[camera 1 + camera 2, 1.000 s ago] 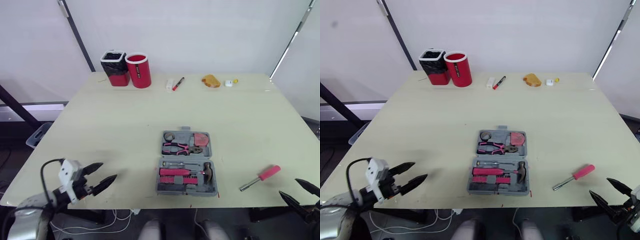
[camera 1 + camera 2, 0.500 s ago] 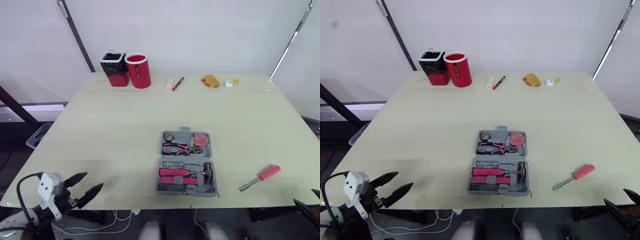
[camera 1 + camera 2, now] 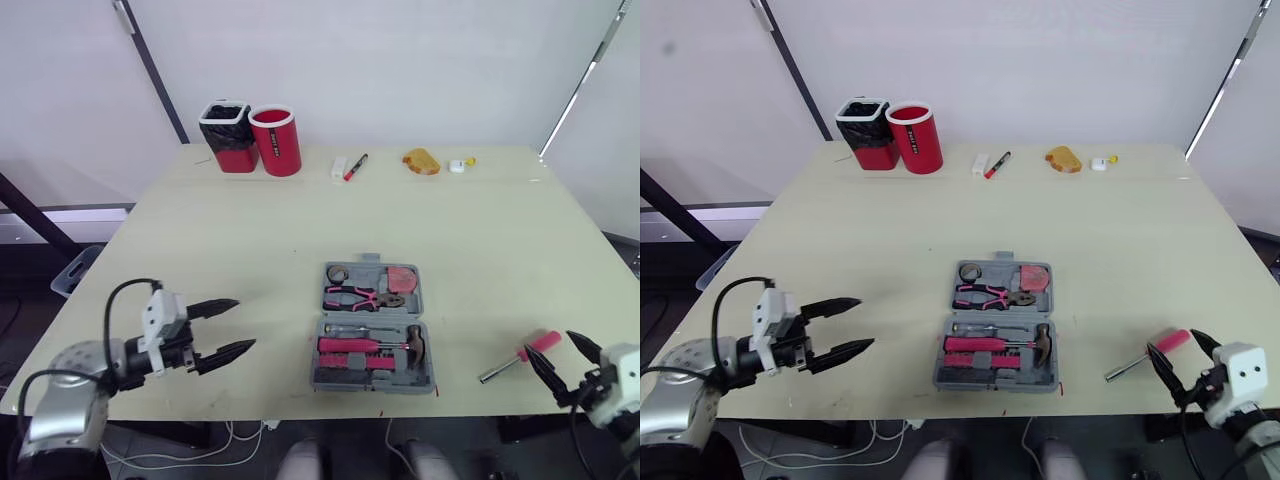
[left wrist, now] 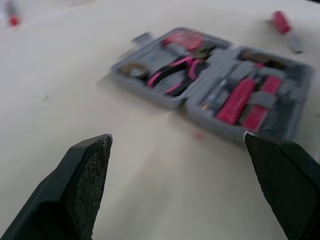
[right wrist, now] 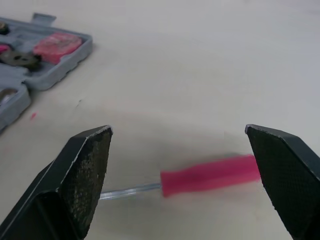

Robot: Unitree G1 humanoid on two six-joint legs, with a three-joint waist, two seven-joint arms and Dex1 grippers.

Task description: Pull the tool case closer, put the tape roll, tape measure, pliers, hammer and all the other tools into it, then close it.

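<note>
At the near edge of the table (image 3: 250,230), two grippers are being shown, one to each side of the case (image 3: 372,386). The right gripper (image 5: 177,129) is being held wide open with nothing gripped, and the screwdriver (image 5: 210,175) is lying just ahead of it, in line with the gap between the fingers. The left gripper (image 3: 245,323) is likewise being held wide open and empty, pointing at the case from well apart.

The case is lying open and flat between them, close to the near edge. One hammer (image 3: 412,343) and at least two pink-handled tools are being carried in its near half; one pair of pliers (image 3: 360,296), one tape roll (image 3: 338,273) and one tape measure (image 3: 402,277) in its far half. One screwdriver is being left outside.

Trouble is being judged most likely at the screwdriver: if one finger touches first, the round handle could be rolled aside or pushed off the near edge. If it is set askew in its slot, the lid could be blocked.

Along the far edge, one bin (image 3: 228,137), one red cup (image 3: 276,141), one marker (image 3: 356,167) and one orange object (image 3: 421,161) are being left alone.
</note>
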